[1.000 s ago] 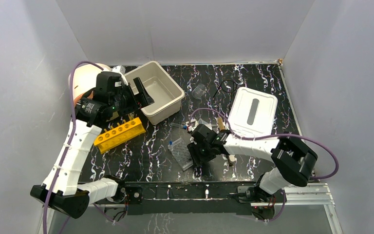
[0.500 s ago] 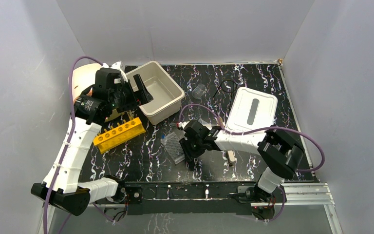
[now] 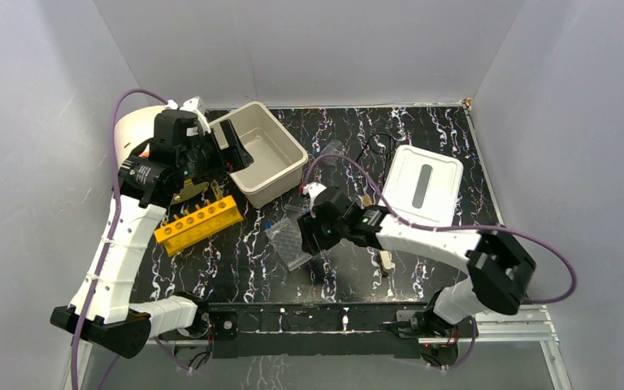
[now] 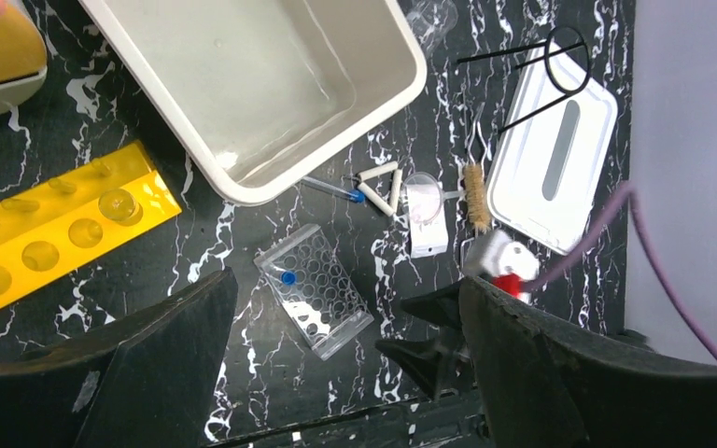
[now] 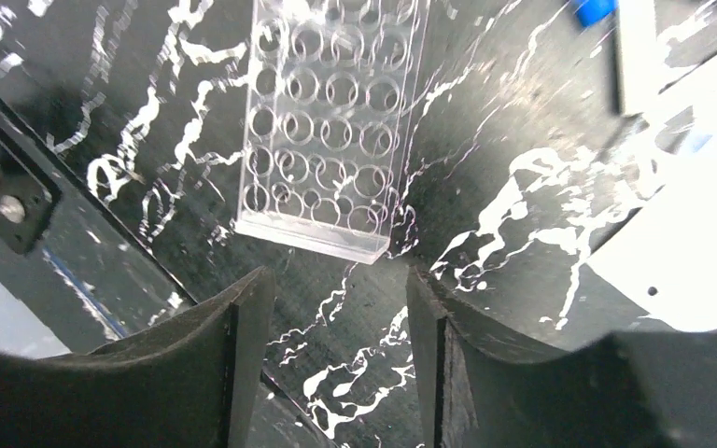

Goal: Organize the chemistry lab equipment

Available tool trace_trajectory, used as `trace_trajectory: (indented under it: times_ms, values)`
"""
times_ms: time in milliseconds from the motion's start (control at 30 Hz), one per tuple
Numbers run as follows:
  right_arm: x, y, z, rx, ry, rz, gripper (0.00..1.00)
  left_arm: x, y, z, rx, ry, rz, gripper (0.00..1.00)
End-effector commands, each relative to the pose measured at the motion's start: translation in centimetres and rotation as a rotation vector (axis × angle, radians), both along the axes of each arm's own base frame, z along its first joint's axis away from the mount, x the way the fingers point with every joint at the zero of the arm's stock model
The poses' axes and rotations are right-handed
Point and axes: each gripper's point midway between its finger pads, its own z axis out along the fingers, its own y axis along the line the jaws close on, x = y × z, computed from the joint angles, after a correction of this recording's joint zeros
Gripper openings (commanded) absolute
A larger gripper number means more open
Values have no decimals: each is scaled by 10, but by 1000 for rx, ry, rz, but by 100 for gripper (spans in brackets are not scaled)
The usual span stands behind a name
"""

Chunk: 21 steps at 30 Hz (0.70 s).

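Note:
A clear well tray (image 3: 288, 242) lies flat on the black marbled table, left of centre; it also shows in the left wrist view (image 4: 313, 289) and the right wrist view (image 5: 327, 121). My right gripper (image 3: 312, 240) is low and open, its jaws just behind the tray's near short edge and holding nothing (image 5: 336, 345). My left gripper (image 3: 238, 154) hovers open and empty above the tub's left edge (image 4: 345, 308). The yellow tube rack (image 3: 199, 223) lies at the left. A white triangle (image 4: 380, 184), a small beaker (image 3: 331, 150), a black wire stand (image 3: 378, 146) and a wooden clamp (image 3: 385, 260) lie around.
The beige tub (image 3: 253, 106) stands at the back left with nothing in it. Its white slotted lid (image 3: 422, 185) lies at the right. A rounded white-and-orange object (image 3: 134, 128) sits at the far left edge. A blue-capped tube (image 4: 336, 191) lies by the tub.
My right gripper has moved left and away from the bases, and the well tray has slid left and farther back with it. My left gripper has risen slightly.

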Motion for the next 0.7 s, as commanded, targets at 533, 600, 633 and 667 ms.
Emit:
trace_trajectory:
  times_ms: [533,600,633,667]
  values:
    - [125,39,33,67,-354,102,55,13,22,24,-52,-89,211,88]
    - [128,43,27,62,-367,120,57,15,25,21,-42,-91,228,88]
    - [131,45,25,69,-378,119,57,17,24,19,-43,-88,232,88]
    - [133,46,23,66,-391,127,56,18,23,18,-45,-84,229,88]
